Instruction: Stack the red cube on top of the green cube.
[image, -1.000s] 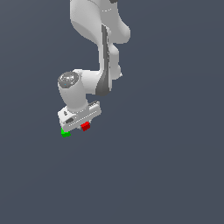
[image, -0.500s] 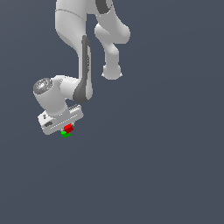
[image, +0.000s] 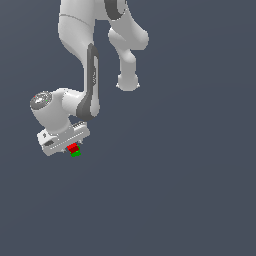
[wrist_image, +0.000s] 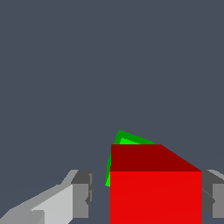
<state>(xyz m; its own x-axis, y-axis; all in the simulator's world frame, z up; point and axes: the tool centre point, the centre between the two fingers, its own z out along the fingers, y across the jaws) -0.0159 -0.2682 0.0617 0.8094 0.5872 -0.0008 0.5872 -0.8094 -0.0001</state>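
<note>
In the exterior view the tiny red cube (image: 73, 147) rests right on top of the green cube (image: 76, 154), both on the grey floor. My white gripper (image: 71, 144) points down over the pair, its fingers straddling the red cube. In the wrist view the red cube (wrist_image: 155, 194) fills the space between the fingers (wrist_image: 81, 192). A strip of floor shows between one finger and the cube's side; the other finger sits at the cube's opposite edge. The jaws stand a little wider than the cube. The green cube (wrist_image: 124, 140) peeks out from beneath the red one, slightly turned.
The Panda arm's white links (image: 80, 55) rise above the gripper toward the top of the exterior view. Plain dark grey floor (image: 190, 190) surrounds the cubes.
The gripper carried the red cube from beside the green cube to over it and came down. The red cube now sits on the green one, and a gap shows beside one finger.
</note>
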